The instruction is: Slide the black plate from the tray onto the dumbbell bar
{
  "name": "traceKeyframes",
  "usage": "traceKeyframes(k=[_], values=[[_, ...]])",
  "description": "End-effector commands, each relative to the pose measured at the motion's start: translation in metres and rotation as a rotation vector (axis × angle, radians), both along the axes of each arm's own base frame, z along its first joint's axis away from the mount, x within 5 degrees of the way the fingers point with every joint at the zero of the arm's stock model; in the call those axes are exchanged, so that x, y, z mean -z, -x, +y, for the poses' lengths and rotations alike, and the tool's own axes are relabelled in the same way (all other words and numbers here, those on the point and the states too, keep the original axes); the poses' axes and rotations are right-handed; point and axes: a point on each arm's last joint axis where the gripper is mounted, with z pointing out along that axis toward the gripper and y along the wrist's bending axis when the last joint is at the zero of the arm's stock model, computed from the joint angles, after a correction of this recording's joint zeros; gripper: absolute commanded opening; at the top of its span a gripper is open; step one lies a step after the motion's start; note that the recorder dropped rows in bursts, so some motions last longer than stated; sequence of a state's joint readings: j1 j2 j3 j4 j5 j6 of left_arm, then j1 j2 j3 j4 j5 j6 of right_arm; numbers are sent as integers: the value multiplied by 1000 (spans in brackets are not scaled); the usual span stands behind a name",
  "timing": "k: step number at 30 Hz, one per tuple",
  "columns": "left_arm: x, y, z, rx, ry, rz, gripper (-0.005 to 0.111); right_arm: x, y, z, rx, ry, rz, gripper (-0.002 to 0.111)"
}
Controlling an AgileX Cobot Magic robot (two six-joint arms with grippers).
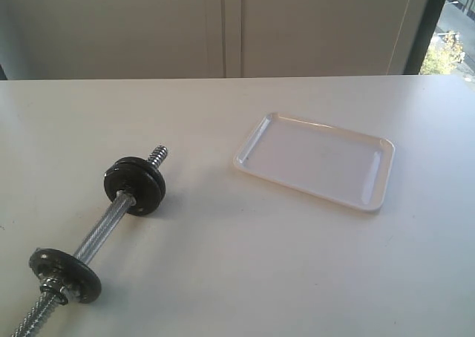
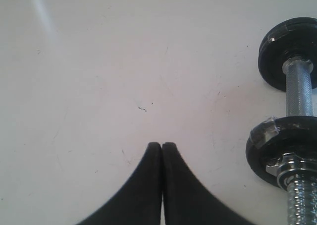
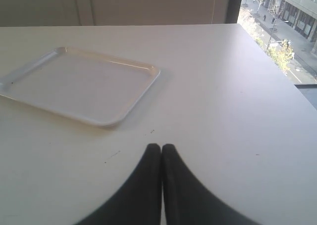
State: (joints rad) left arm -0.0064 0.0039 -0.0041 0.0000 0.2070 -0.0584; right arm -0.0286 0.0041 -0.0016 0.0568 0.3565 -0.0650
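Note:
The white tray (image 1: 251, 148) lies on the table right of the middle with nothing in it; its rim (image 3: 144, 87) also shows in the right wrist view. The chrome dumbbell bar (image 1: 104, 229) lies diagonally at the front left. A matte black plate (image 1: 134, 185) sits on the bar near its far threaded end, also seen as the plate (image 2: 277, 50) in the left wrist view. A scuffed grey-black disc (image 1: 68, 272) sits near the other end. My left gripper (image 2: 162, 144) is shut and holds nothing, beside the bar (image 2: 299, 88). My right gripper (image 3: 161, 146) is shut and holds nothing, short of the tray.
A silver collar (image 1: 53, 283) sits against the scuffed disc. The white table (image 1: 223, 277) runs back to a pale wall; a window shows at the far right. Neither arm appears in the exterior view.

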Motion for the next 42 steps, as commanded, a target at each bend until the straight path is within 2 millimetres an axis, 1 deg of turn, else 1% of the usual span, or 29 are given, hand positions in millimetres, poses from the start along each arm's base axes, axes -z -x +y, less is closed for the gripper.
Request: traceKeyframes(k=[1, 6, 13, 35, 42], values=[[1, 0, 0, -2, -13, -5, 0, -1, 0, -1, 8, 7, -15, 0], [1, 0, 3, -60, -13, -4, 0, -1, 0, -1, 4, 21, -15, 0], [1, 0, 4, -72, -13, -4, 0, -1, 0, 0, -28, 116, -14, 0], [1, 0, 4, -71, -13, -3, 0, -1, 0, 0, -28, 114, -14, 0], [1, 0, 4, -71, -13, -1, 0, -1, 0, 2, -69, 107, -17, 0]])
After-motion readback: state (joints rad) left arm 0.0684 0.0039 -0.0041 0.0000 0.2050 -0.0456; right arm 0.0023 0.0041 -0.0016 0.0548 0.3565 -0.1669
